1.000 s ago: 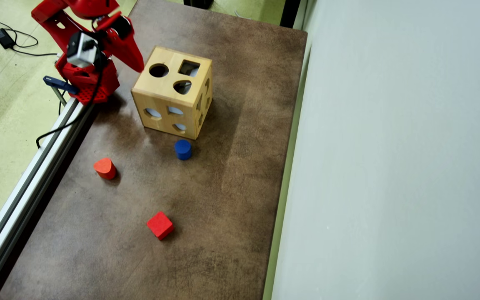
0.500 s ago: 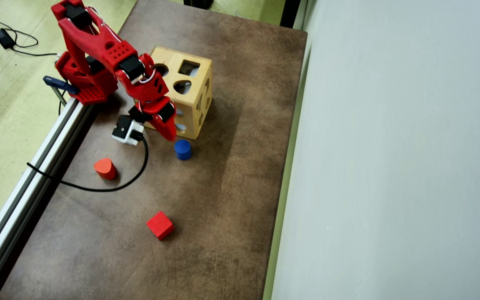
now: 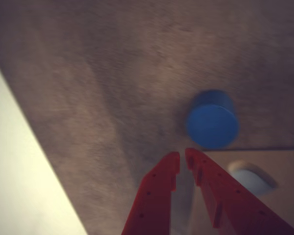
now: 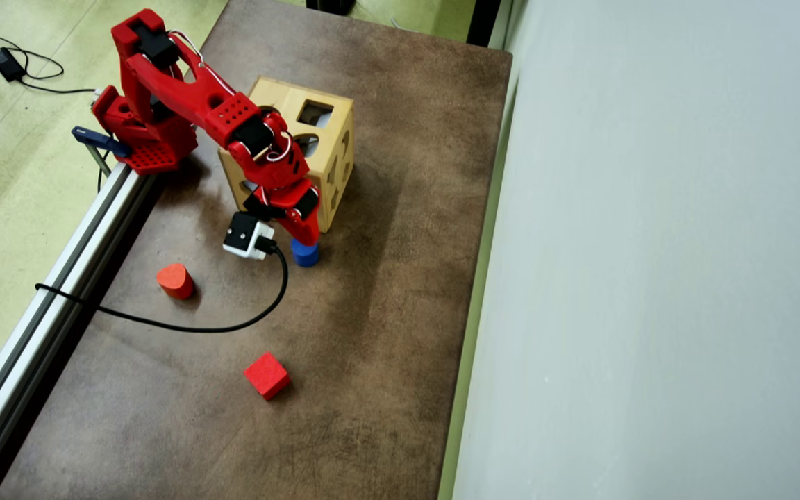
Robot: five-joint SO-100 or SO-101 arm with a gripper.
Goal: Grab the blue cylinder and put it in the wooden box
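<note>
We take the wooden box [image 4: 330,149] as our landmark: the blue cylinder [image 4: 305,254] stands upright on the brown tabletop [image 4: 372,333], just in front of the box's lower face in the overhead view, near it but apart from it as far as we can tell. We see the red arm reaching over the box so that its gripper [image 4: 308,236] sits right above the cylinder, which we judge is the approach for a grasp that has not yet been made. In the wrist view the gripper [image 3: 183,155] has its two red fingers nearly together, with only a thin slit between the tips, and nothing held; the blue cylinder [image 3: 212,122] lies just beyond the tips and off to one side, so we judge the fingers must spread and line up before they can close around it. The wooden box [image 3: 264,166] shows at the lower right of that view with one rounded cut-out. The cylinder itself is short and solid, an even mid blue, with a flat circular top and a plain curved wall; the wrist picture is soft, so we cannot read finer surface detail.
</note>
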